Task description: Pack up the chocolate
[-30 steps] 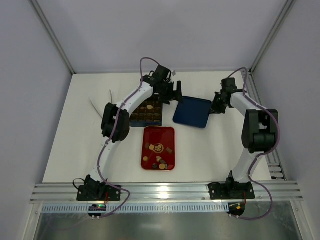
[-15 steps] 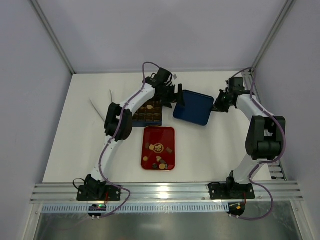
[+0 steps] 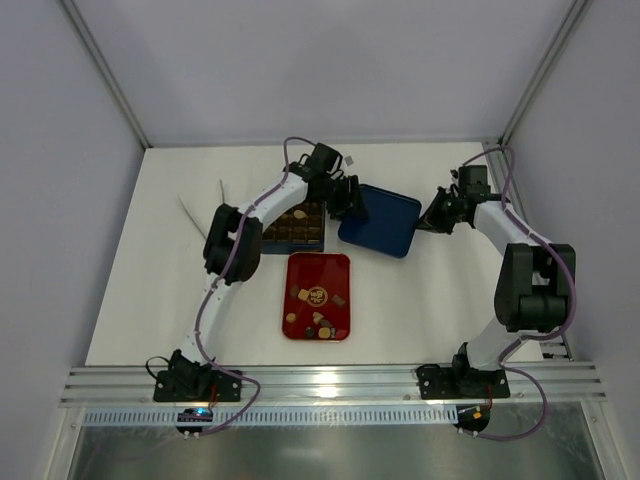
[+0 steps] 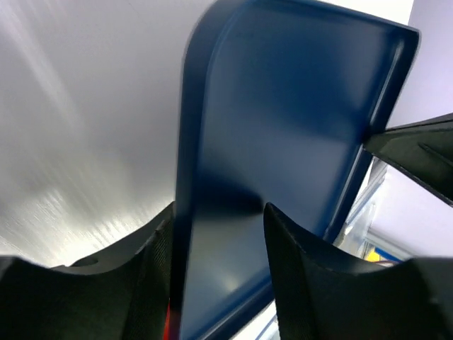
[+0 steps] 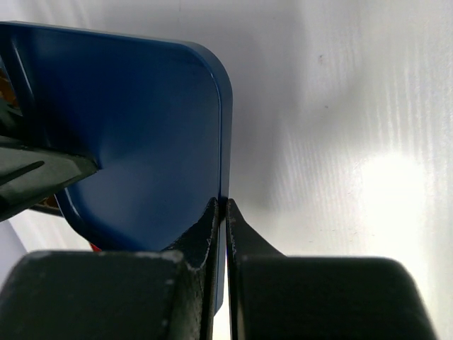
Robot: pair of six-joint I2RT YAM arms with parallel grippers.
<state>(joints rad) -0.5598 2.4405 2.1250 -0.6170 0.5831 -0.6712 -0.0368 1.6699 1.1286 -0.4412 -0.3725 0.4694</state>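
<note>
While the right fingers [image 5: 198, 244] pinch the blue tray [image 5: 141, 127], the left fingers [image 4: 134, 273] straddle it, half spread.

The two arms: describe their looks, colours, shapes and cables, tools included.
The left arm and the right arm match: slim white links between bulky black joint housings, on black bases. Thin purple cables loop loosely along each. The left tool and the right tool are matt black, each with two tapered fingers.

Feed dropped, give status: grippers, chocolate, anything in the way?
Right gripper shut on blue lid edge. Left gripper open, astride opposite edge. Chocolate mostly on red tray, some in box. Left arm overhangs box.
</note>
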